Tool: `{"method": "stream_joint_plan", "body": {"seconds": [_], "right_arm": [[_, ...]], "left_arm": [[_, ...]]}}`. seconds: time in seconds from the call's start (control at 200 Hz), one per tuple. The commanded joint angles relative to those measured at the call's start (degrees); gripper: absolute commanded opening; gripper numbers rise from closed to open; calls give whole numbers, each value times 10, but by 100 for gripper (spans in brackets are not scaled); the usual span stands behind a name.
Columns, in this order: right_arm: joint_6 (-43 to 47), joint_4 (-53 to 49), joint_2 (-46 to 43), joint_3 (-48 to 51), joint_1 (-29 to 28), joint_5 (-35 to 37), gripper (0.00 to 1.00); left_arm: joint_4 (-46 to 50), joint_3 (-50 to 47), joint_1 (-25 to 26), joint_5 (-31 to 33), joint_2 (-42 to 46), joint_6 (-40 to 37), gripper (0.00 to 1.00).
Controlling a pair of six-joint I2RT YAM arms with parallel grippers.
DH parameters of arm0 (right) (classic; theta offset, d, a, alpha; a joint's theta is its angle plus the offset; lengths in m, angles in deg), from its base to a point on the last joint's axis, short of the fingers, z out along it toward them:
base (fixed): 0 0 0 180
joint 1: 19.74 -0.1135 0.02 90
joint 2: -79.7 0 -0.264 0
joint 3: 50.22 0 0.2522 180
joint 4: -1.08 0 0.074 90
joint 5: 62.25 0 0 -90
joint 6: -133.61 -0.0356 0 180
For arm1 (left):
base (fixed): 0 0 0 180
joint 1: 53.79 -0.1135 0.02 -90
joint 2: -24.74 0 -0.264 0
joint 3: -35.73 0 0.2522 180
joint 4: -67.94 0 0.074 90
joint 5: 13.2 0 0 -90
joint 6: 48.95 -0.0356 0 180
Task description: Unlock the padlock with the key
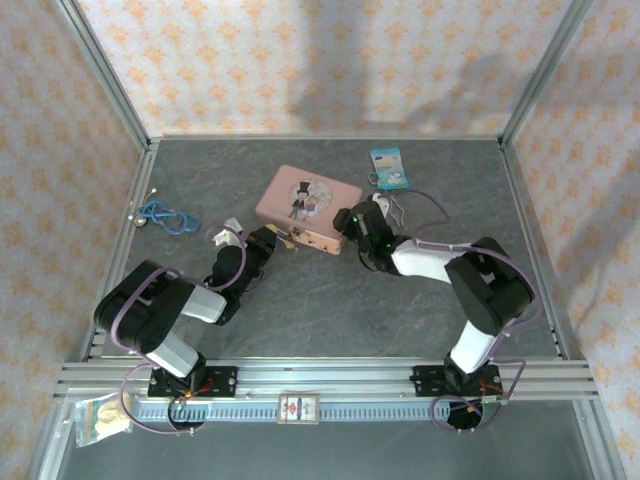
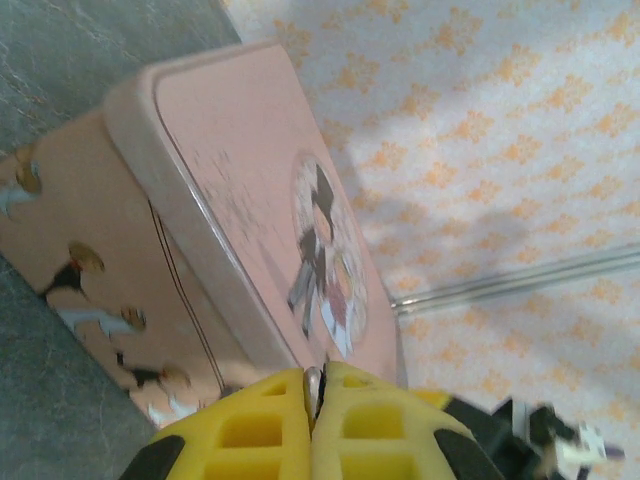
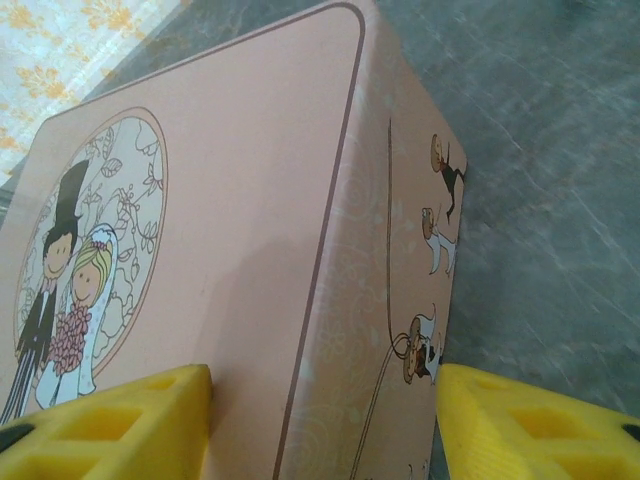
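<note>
- The left gripper (image 2: 318,374) is pressed together, pinching a thin silver sliver, probably the key (image 2: 311,384), just beside the pink tin (image 2: 240,200).
- The right gripper (image 3: 322,425) is spread wide, straddling the tin's end.
- The padlock (image 1: 293,240) is a tiny gold speck at the tin's near side, too small to tell whether it is open.
- Judged progress: the key is in hand; inserting and turning it remain.

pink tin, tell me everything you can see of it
The pink tin is a shallow rectangular box with rounded corners, metal-looking, lid shut. The lid shows a cartoon bride and groom in an oval; the side wall carries small figures. It lies flat on the grey table, mid-back. The open right gripper straddles one edge; contact can't be told.
</note>
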Motion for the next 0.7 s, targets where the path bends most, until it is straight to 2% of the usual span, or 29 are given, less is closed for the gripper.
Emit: {"method": "stream_joint_plan", "body": {"seconds": [0.0, 0.18, 0.235, 0.3, 0.33, 0.355, 0.365, 0.435, 0.696], "right_arm": [[31, -16, 34, -43, 5, 18, 60], [76, -16, 75, -115, 21, -23, 61], [96, -23, 83, -137, 28, -45, 64], [117, -19, 77, -149, 30, -72, 73], [126, -12, 70, -148, 30, -81, 84], [132, -7, 63, -145, 30, -87, 98], [135, -6, 59, -144, 30, -90, 100], [147, -7, 32, -134, 30, -89, 100], [190, -80, -111, -45, 30, -8, 100]], "left_arm": [[111, -9, 4, -36, 66, -46, 0], [276, -2, 24, -44, 167, -101, 0], [318, 7, 39, -41, 184, -121, 0], [361, 19, 59, -38, 191, -139, 0], [372, 24, 68, -40, 190, -143, 0], [378, 27, 75, -41, 188, -145, 0], [379, 27, 78, -42, 187, -145, 0], [376, 32, 101, -50, 168, -144, 0], [374, 100, 175, -54, 64, -163, 0]]}}
